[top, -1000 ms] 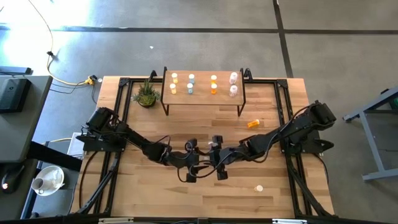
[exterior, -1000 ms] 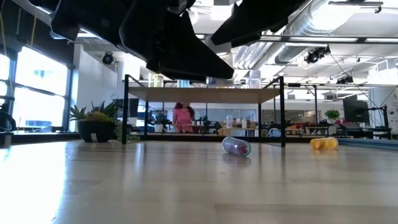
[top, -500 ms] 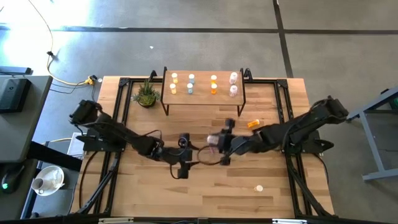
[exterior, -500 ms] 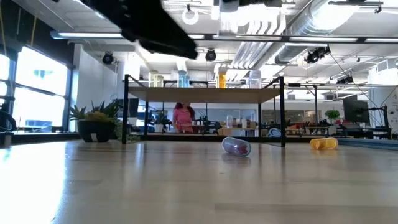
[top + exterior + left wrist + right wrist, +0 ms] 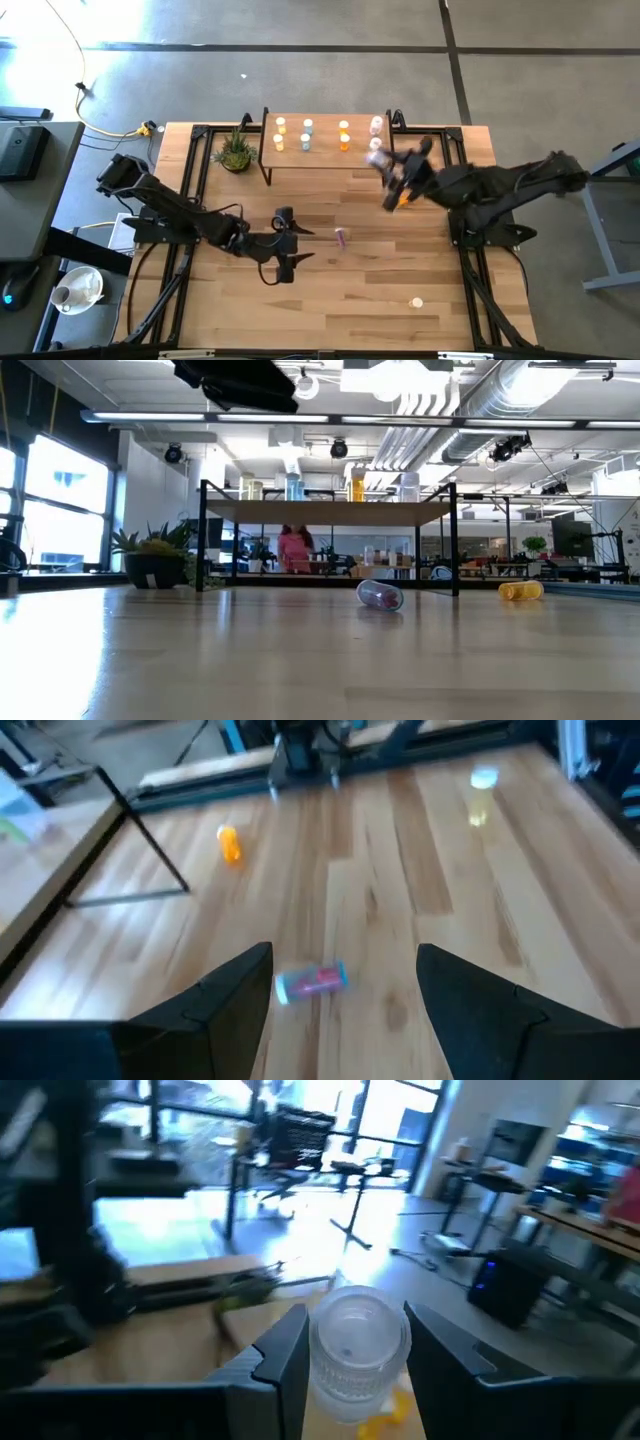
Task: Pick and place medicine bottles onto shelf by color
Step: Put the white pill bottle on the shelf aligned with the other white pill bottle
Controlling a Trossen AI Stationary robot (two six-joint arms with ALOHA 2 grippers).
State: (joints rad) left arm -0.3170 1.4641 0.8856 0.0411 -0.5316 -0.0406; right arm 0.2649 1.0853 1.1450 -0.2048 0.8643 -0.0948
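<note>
Right pincer [image 5: 345, 1370] grips white-capped bottle [image 5: 358, 1342] — left pincer [image 5: 345, 995] open.

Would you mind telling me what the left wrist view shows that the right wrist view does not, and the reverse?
Only the left wrist view: the open left gripper over a pinkish bottle lying on the table, plus a pale bottle farther off. Only the right wrist view: the right gripper closed on a white-capped bottle, with the room's desks beyond. Both share the wooden tabletop and an orange bottle lying on it.
</note>
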